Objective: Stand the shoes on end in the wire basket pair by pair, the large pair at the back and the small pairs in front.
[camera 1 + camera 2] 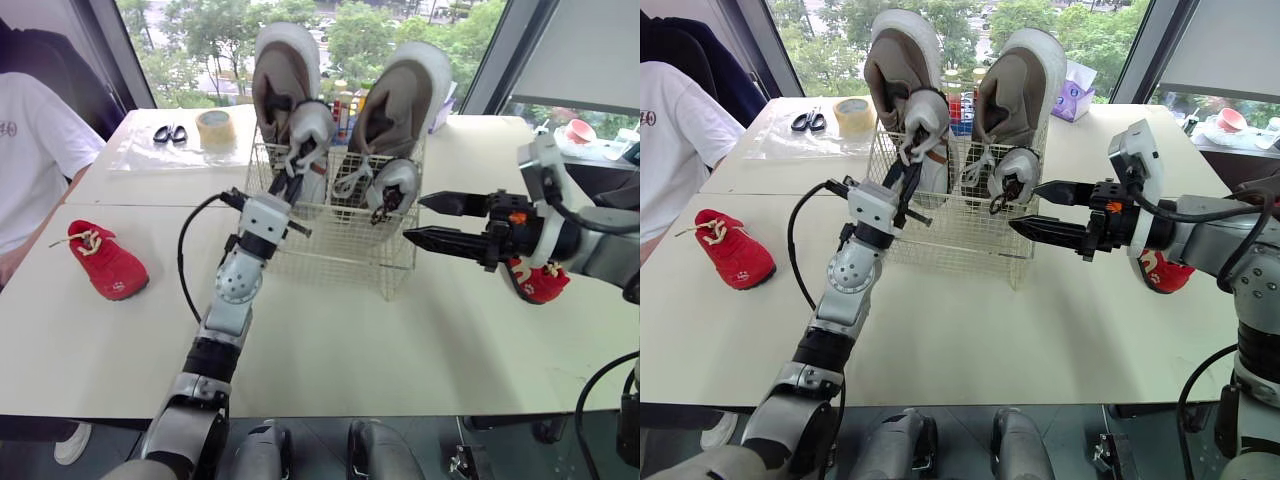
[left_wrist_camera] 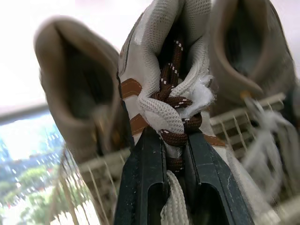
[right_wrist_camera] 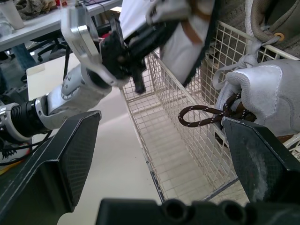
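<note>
Your left gripper (image 1: 289, 184) pinched the laces (image 2: 172, 101) of a small grey shoe (image 1: 311, 128) at front left of the wire basket (image 1: 340, 256), your right gripper (image 1: 414, 220) stood spread beside the second small shoe (image 1: 396, 184), large pair (image 1: 284, 68) upright behind.

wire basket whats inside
Two large shoes at the back, one small grey shoe in front; the left end effector grips another small shoe at the rim. Large shoes' toes are covered.

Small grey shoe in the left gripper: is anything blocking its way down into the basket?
Nothing visible. The left gripper holds the small grey shoe over the front left corner of the wire basket; the floor beneath looks bare.
</note>
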`<action>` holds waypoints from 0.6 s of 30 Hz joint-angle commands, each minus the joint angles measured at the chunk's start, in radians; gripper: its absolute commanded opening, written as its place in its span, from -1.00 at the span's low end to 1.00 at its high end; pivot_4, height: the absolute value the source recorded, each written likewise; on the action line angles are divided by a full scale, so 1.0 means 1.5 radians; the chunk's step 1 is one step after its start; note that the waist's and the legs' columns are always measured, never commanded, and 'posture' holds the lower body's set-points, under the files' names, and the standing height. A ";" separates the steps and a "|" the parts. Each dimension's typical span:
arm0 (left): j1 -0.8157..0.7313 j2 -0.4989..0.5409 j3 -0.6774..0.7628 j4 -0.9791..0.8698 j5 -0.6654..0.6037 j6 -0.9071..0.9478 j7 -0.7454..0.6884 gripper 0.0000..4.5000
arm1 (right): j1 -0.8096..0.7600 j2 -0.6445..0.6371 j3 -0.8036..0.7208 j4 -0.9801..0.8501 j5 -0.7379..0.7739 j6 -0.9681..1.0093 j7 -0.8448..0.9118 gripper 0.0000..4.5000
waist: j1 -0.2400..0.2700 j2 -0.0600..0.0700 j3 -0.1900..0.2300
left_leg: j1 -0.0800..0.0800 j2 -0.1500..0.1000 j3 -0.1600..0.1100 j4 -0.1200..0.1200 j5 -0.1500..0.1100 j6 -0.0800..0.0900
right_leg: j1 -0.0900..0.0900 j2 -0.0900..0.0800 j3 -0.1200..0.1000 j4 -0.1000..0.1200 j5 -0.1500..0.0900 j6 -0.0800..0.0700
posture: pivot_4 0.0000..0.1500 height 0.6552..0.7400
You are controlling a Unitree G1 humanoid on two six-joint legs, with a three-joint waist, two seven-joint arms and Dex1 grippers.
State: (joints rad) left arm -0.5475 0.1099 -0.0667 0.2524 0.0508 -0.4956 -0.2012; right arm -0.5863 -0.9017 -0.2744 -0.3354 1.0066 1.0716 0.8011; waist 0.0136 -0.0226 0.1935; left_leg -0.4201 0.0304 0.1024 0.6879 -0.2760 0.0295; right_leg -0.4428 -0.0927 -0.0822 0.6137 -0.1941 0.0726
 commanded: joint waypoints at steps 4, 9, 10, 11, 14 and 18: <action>0.054 -0.003 -0.021 -0.164 -0.042 0.111 -0.037 -0.80 | -0.010 -0.004 0.002 0.001 -0.006 -0.022 0.007 1.00 | -0.002 0.000 0.000 | 0.000 0.000 0.000 0.000 0.000 0.000 | 0.000 0.000 0.000 0.000 0.000 0.000 | 1.00 1.00; 0.058 0.008 -0.009 -0.208 -0.058 0.163 -0.049 0.20 | -0.014 0.000 0.016 0.016 -0.022 -0.037 0.016 1.00 | 0.000 0.000 0.000 | 0.000 0.000 0.000 0.000 0.000 0.000 | 0.000 0.000 0.000 0.000 0.000 0.000 | 1.00 1.00; 0.056 0.012 -0.008 -0.218 -0.062 0.174 -0.054 0.43 | -0.015 0.000 0.018 0.018 -0.025 -0.040 0.018 1.00 | 0.000 0.000 0.000 | 0.000 0.000 0.000 0.000 0.000 0.000 | 0.000 0.000 0.000 0.000 0.000 0.000 | 1.00 1.00; 0.053 0.016 -0.005 -0.229 -0.066 0.187 -0.056 0.64 | -0.014 -0.001 0.021 0.020 -0.029 -0.044 0.021 1.00 | 0.000 0.000 0.000 | 0.000 0.000 0.000 0.000 0.000 0.000 | 0.000 0.000 0.000 0.000 0.000 0.000 | 1.00 1.00; 0.050 0.036 0.004 -0.275 -0.089 0.232 -0.072 0.84 | -0.014 -0.002 0.028 0.026 -0.040 -0.055 0.029 1.00 | 0.000 0.000 0.000 | 0.000 0.000 0.000 0.000 0.000 0.000 | 0.000 0.000 0.000 0.000 0.000 0.000 | 1.00 1.00; 0.057 0.072 0.018 -0.369 -0.128 0.320 -0.095 0.84 | -0.010 -0.010 0.034 0.034 -0.059 -0.069 0.043 1.00 | 0.000 0.000 0.000 | 0.000 0.000 0.000 0.000 0.000 0.000 | 0.000 0.000 0.000 0.000 0.000 0.000 | 1.00 1.00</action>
State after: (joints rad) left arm -0.4526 0.2027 -0.0604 -0.1995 -0.1014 -0.0686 -0.3285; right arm -0.5863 -0.9009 -0.2080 -0.2785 0.9291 0.9934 0.8509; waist 0.0131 -0.0222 0.1933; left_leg -0.4203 0.0307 0.1020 0.6887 -0.2762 0.0299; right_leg -0.4428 -0.0919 -0.0821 0.6140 -0.1941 0.0726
